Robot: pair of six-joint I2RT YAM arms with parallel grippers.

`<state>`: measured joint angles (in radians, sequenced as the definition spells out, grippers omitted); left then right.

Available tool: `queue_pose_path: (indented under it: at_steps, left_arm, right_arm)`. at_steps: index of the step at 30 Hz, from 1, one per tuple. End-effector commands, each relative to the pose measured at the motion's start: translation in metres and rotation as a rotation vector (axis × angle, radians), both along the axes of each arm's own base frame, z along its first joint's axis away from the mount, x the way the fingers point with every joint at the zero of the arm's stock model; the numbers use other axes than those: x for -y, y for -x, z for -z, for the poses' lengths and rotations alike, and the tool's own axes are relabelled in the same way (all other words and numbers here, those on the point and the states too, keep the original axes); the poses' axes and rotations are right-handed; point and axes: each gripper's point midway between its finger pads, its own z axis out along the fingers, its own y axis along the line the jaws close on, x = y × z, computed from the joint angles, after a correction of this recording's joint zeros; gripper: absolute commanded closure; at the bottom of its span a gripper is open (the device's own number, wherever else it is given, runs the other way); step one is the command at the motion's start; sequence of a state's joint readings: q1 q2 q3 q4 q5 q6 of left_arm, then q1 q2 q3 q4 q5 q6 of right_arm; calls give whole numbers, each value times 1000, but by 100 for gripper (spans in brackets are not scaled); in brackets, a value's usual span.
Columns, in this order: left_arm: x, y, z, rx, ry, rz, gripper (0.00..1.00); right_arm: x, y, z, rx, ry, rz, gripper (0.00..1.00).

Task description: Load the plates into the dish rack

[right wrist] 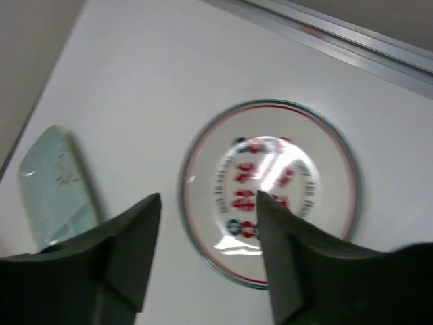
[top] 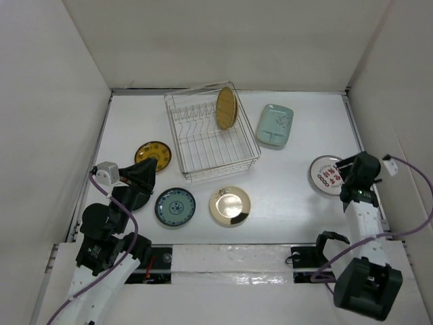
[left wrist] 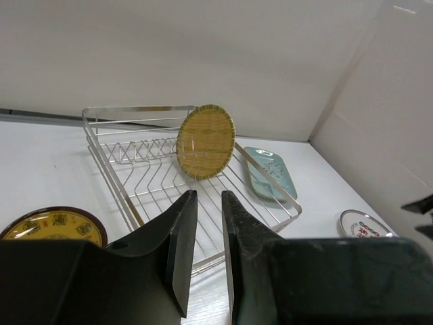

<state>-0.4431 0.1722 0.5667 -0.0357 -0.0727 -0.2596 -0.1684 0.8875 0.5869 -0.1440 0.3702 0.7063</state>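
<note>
Okay, your right gripper (right wrist: 208, 196) hovers jaws apart over the white plate (right wrist: 284, 169); left gripper (left wrist: 208, 193) jaws barely apart, empty. Tan plate (top: 226, 107) stands in the rack (top: 203, 145); others flat on table (top: 284, 196).

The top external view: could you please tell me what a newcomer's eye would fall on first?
The silver dish rack at the table's far middle, with one tan plate standing on edge in it. The other plates lie flat around it, and the right gripper hangs open over the white plate with red marks at the right.
</note>
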Motion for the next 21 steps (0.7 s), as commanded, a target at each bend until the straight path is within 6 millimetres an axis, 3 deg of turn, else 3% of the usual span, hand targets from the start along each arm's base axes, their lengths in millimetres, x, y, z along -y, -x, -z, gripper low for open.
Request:
queue_pose_path:
  at_steps: [1, 2, 4, 6, 9, 14, 19, 21]
  left_arm:
    - [-1, 4, -14, 51, 15, 1, 81]
    - [1, 5, -14, 50, 17, 11, 81]
    - [2, 6, -15, 52, 17, 18, 81]
    - [2, 6, -15, 52, 17, 18, 81]
    - [2, 8, -16, 60, 22, 25, 81]
    - [1, 10, -19, 68, 29, 22, 80]
    - [2, 11, -18, 68, 31, 29, 80]
    - [2, 10, -13, 48, 19, 28, 80]
  right_arm:
    - [20, 34, 42, -27, -198, 62, 30]
    - [19, 41, 61, -60, -248, 51, 21]
    - [36, 55, 81, -96, -290, 99, 19]
    - [35, 61, 104, -136, -345, 95, 18]
    - [40, 68, 119, -147, -367, 116, 17]
    - [37, 54, 130, -153, -394, 25, 18]
    - [33, 35, 131, -91, -453, -20, 31]
    - [31, 31, 131, -84, -469, -36, 49]
